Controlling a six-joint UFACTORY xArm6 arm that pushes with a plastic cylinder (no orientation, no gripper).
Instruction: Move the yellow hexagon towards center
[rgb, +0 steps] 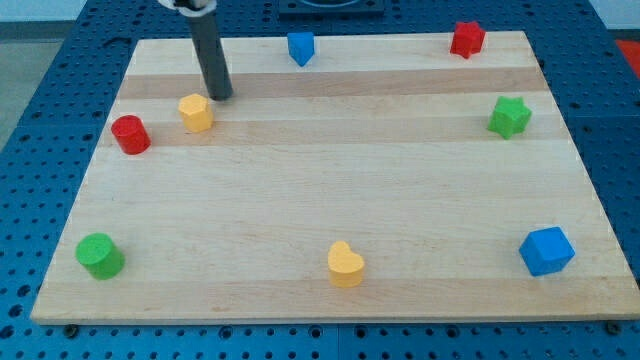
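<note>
The yellow hexagon (196, 112) sits on the wooden board (330, 180) at the view's upper left. My tip (221, 96) rests on the board just to the upper right of the yellow hexagon, almost touching it. The rod rises from the tip toward the view's top. A red cylinder (130, 134) stands to the left of the hexagon.
A blue block (301, 47) and a red star-like block (466, 39) lie along the top edge. A green star (510, 117) is at the right. A blue cube (547, 250), a yellow heart (345, 265) and a green cylinder (100, 255) lie near the bottom edge.
</note>
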